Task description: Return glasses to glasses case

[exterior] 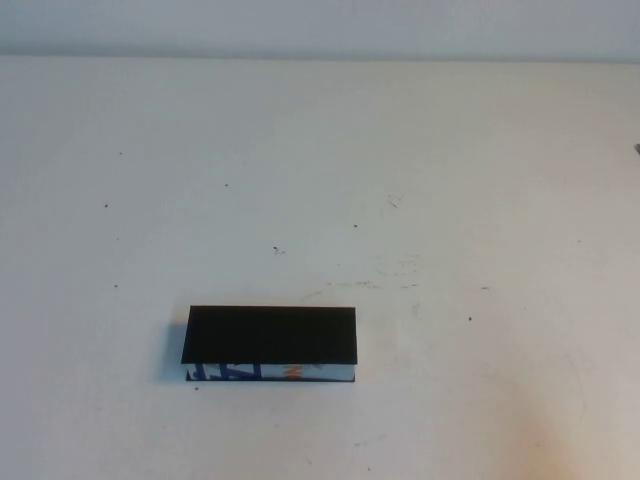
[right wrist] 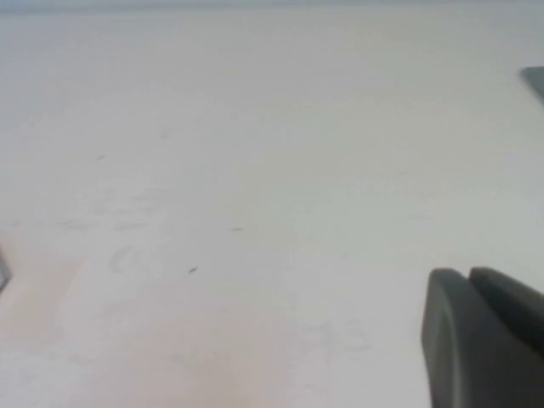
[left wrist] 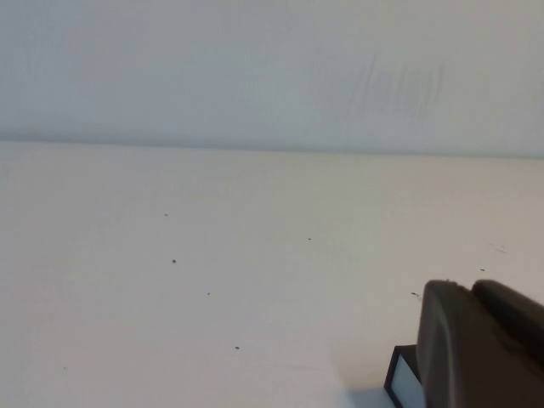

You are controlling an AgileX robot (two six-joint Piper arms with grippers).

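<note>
The right gripper (right wrist: 476,280) was fully closed, empty, above the pale table (exterior: 450,200). The left gripper (left wrist: 476,293), opening unclear, hovered near the black rectangular glasses case (exterior: 270,335), lid down.

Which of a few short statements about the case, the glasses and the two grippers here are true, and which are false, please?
1. The glasses case lies shut on the table. True.
2. The glasses rest on the table beside the case. False: no glasses are visible in any view.
3. The right gripper is shut and holds nothing. True.
4. The left gripper is gripping the case's lid. False: it is near the case, apart from it.
5. Both arms show in the high view. False: neither does.
</note>
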